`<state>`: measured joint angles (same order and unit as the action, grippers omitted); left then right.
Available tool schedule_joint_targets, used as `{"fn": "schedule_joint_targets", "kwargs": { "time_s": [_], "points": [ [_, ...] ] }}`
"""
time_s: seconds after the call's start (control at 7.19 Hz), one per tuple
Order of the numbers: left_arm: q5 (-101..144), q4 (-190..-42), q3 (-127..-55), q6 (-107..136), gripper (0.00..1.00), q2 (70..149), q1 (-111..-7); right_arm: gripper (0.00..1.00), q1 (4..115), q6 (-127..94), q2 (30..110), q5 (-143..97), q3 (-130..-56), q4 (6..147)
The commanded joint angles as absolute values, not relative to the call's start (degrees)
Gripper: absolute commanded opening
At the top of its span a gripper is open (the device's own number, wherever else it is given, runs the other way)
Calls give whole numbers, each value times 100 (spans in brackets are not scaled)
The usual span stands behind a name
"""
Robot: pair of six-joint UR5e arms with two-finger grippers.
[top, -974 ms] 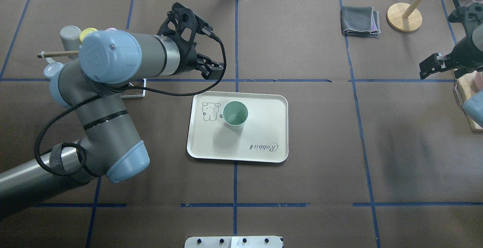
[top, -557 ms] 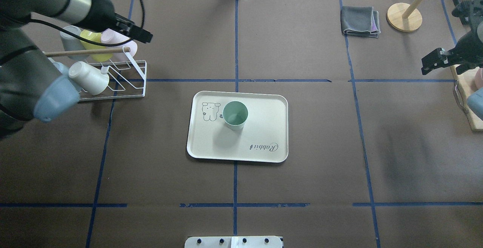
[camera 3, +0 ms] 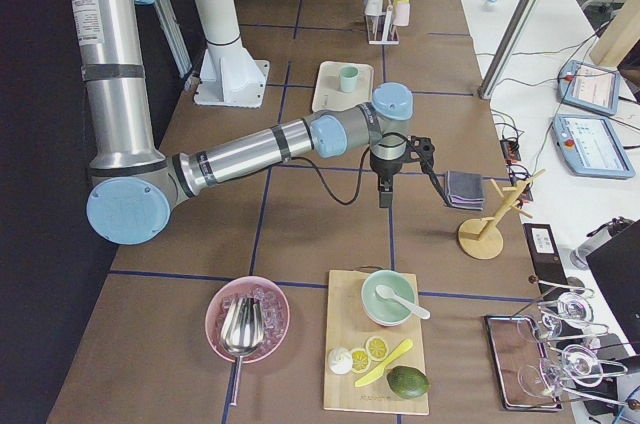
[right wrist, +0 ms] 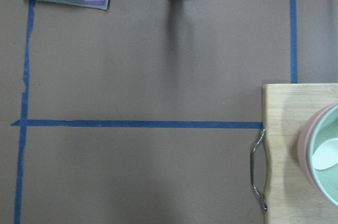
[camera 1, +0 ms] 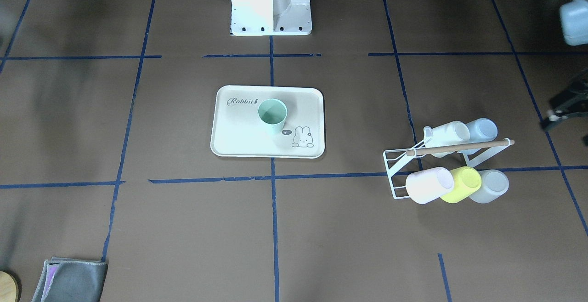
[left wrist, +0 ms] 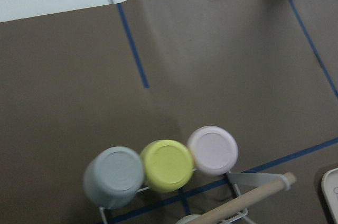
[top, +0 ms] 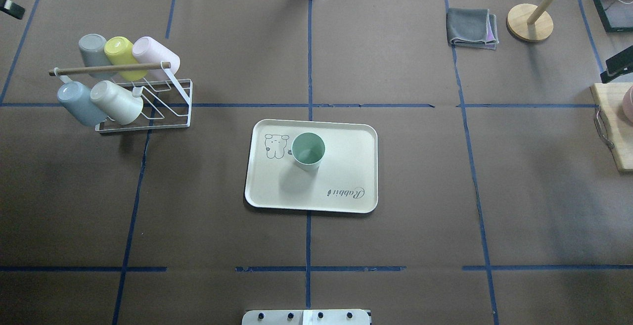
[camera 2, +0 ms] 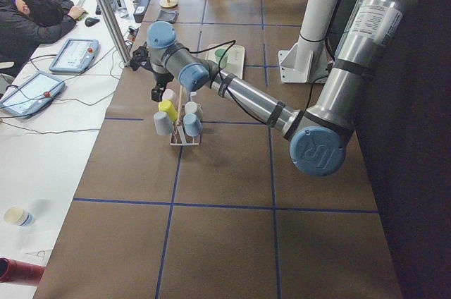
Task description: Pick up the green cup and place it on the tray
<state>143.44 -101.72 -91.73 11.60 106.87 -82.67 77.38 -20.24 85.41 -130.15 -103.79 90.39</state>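
Note:
The green cup [top: 308,151] stands upright on the cream tray [top: 346,186], next to the printed bunny. It also shows in the front view [camera 1: 272,114] on the tray [camera 1: 239,141]. Nothing touches the cup. Only a black fragment of my left gripper [top: 11,9] shows at the overhead view's far left edge, well away from the tray. It is also at the right edge of the front view [camera 1: 564,106]. A fragment of my right gripper [top: 617,66] shows at the right edge. I cannot tell whether either gripper is open or shut.
A white wire rack [top: 168,117] with several cups, among them a yellow cup [top: 118,52] and a blue one [top: 78,103], stands at the left. A grey cloth [top: 472,28] and a wooden stand [top: 530,22] sit at the back right. A cutting board [top: 613,132] lies at the right edge.
My left arm has swung away from beside the tray to the far left, almost out of the overhead view. My right gripper has drawn back toward the right edge. The green cup has not moved.

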Motion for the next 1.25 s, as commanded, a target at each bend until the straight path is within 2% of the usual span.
{"fn": "schedule_joint_targets", "kwargs": {
  "time_s": [0.0,0.28,0.7,1.11],
  "points": [
    [13970,-9435,-8335,-530,100,10565,-8771,100,8120,-1206,8797,-13043,-10257,9044],
    [13570,-9167,-8096,-1062,100,10013,-8789,100,8540,-637,9017,-13279,-10126,9061],
    [13623,-9141,-8786,-1108,100,9126,-8868,100,8684,-175,9009,-13201,-9836,8974],
    [13623,-8731,-8789,-1116,100,9105,-9156,100,8692,-202,9079,-13315,-9556,9035]
  ]
}}
